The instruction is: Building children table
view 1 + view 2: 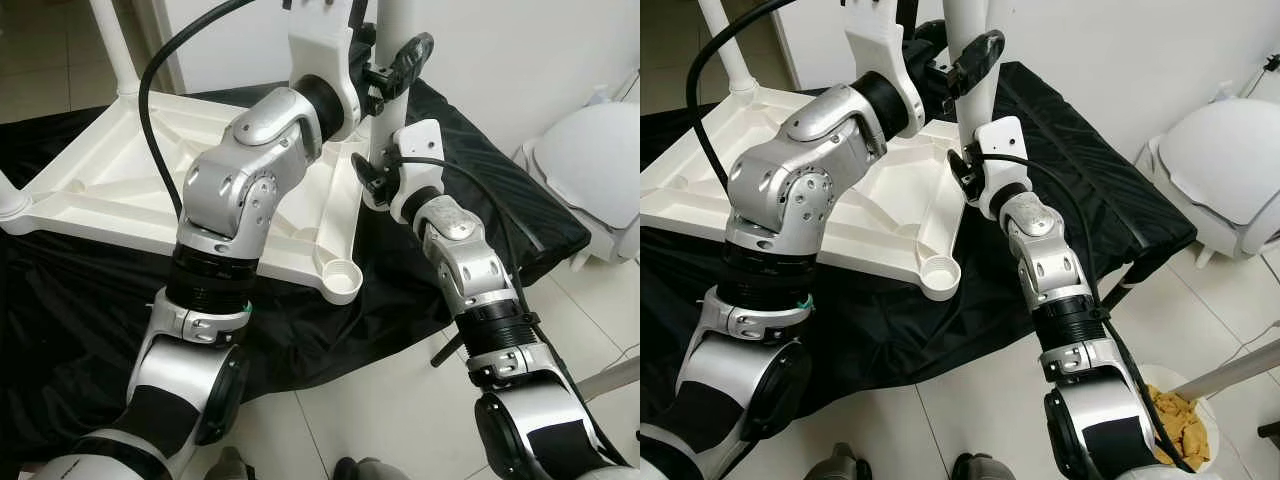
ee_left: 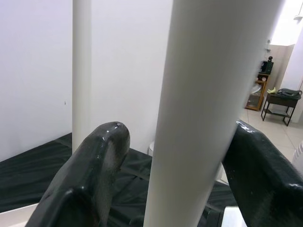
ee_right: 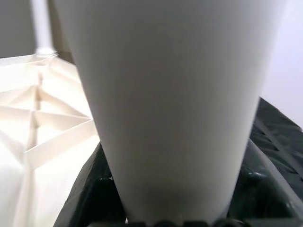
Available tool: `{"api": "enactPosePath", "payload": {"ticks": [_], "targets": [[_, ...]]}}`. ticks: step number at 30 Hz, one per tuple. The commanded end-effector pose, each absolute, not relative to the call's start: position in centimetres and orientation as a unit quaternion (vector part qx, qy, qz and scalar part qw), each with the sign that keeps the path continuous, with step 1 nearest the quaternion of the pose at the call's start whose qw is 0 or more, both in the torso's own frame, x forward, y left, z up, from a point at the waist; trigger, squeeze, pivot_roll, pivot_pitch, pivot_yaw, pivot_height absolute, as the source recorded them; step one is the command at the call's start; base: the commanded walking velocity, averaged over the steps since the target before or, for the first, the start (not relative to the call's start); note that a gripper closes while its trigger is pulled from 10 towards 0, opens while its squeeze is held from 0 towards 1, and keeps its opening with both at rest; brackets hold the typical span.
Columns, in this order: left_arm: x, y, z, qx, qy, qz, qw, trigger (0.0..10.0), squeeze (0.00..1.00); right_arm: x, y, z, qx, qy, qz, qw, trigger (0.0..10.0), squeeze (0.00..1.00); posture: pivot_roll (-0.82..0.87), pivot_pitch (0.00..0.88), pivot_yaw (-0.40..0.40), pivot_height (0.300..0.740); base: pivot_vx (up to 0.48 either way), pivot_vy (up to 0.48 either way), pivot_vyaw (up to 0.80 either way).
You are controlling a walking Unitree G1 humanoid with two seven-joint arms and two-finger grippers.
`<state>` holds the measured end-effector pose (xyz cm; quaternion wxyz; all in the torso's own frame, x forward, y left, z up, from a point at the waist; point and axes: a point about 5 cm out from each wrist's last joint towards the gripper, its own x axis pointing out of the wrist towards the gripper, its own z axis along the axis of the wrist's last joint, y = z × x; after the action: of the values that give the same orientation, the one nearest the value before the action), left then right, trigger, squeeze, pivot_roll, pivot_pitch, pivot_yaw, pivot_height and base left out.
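**Table leg held beside the table top, one socket still empty**

The white plastic table top [image 1: 120, 170] lies upside down on a black cloth [image 1: 60, 330]. A white leg [image 1: 970, 90] is held beside its right edge; the left gripper [image 1: 395, 65] is open around it higher up, the right gripper [image 1: 965, 170] clasps it near the base. Other legs appear fitted. The near corner socket [image 1: 940, 275] is open, so at least one leg seems left
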<state>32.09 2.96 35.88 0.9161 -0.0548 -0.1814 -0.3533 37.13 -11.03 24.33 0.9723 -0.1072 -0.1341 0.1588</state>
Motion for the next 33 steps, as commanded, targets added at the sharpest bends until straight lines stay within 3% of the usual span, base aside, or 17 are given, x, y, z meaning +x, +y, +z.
{"api": "enactPosePath", "payload": {"ticks": [1,7,15,22,33], "targets": [[32.8,4.4,35.0,-0.068,-0.162,-0.308,0.935,10.0,0.0,37.6,-13.1,25.3,-0.07,-0.149,0.1,0.981,10.0,0.0,-0.04,0.046,-0.033,0.74,0.0,0.0,0.0],[32.7,4.7,34.8,-0.067,-0.16,-0.312,0.934,10.0,0.0,37.9,-13.8,24.9,-0.056,-0.138,0.075,0.986,10.0,0.0,-0.04,0.046,-0.032,0.74,0.0,0.0,0.0],[32.5,5.7,32.8,0.024,-0.147,-0.307,0.94,10.0,0.0,37.7,-13.4,24.3,-0.049,-0.139,0.086,0.985,10.0,0.0,-0.03,0.059,-0.036,0.74,0.0,0.0,0.0],[32.8,5.9,26.9,0.162,-0.06,-0.321,0.931,10.0,0.0,37.3,-12.9,24.3,-0.036,-0.151,0.11,0.982,10.0,0.0,-0.03,0.055,-0.038,0.74,0.0,0.0,0.0],[32.5,6.7,22.3,0.225,0.023,-0.325,0.918,10.0,0.0,36.9,-12.4,23.9,-0.026,-0.151,0.132,0.979,10.0,0.0,-0.03,0.055,-0.035,0.74,0.0,0.0,0.0]]}}
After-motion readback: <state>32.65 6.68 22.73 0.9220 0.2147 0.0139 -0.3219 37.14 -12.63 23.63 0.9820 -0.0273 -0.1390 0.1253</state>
